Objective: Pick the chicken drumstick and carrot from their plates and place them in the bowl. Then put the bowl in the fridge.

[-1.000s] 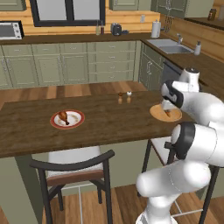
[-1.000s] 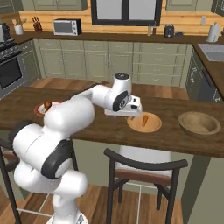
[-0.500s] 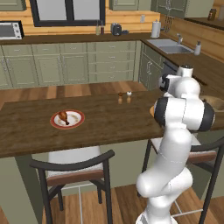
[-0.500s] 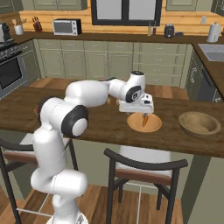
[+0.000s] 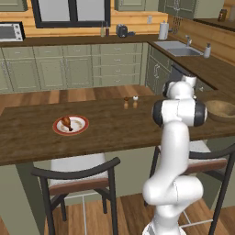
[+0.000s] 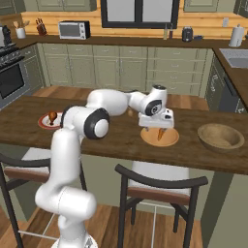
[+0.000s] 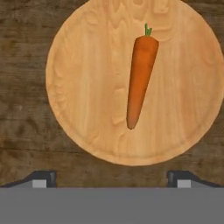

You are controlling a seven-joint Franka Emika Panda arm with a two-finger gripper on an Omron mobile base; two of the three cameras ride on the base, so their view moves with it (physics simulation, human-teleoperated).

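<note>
The carrot (image 7: 141, 78) is a smooth, bright-orange taper with a tiny green stub at its thick end. In the hand view it lies flat on the tan wooden plate (image 7: 87, 87), thick end toward 12 o'clock and its blunt point toward 6 o'clock, leaning slightly so the tip drifts toward 7 o'clock. It sits a little to the 3 o'clock side of the plate's middle. The plate is round, flat and pale, with wavy grain and a faint groove just inside its edge; it rests on the dark brown wooden surface (image 7: 22, 144).

The gripper (image 7: 111, 178) is spread wide with nothing between its fingers; the two dark tips stand far apart at the 6 o'clock edge of the hand view, just off the plate's rim and clear of the carrot. In the right base view the gripper (image 6: 156, 127) hangs directly over the plate (image 6: 167, 139), with the carrot (image 6: 160, 134) showing just beneath it.

The deep light-brown bowl (image 6: 221, 137) stands on the same surface at 3 o'clock from the tan plate, apart from it. At 9 o'clock, well away past the arm, the glossy reddish-brown chicken drumstick (image 5: 67, 122) lies on the white, red-rimmed plate (image 5: 80, 126), its thin dark bone end pointing toward 5 o'clock in the left base view.
</note>
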